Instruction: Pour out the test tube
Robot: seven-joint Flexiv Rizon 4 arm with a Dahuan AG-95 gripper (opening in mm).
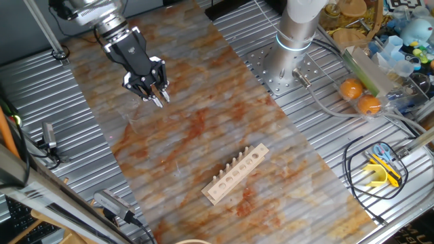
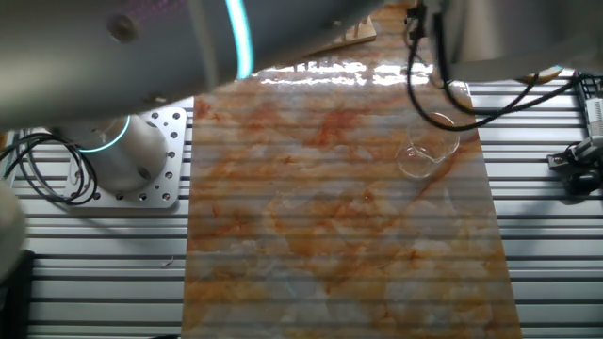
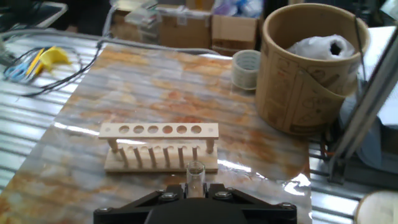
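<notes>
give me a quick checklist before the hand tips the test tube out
1. Test tube gripped: ok, it stands upright between the fingers of the hand.
2. Beaker present and upright: ok, on the mat below the arm.
3. Tube mouth over the beaker: cannot tell, no view shows clearly how they line up.
4. Rack out of the way: ok, well apart from the hand.
5. Liquid in the tube: cannot tell, glass too clear.
</notes>
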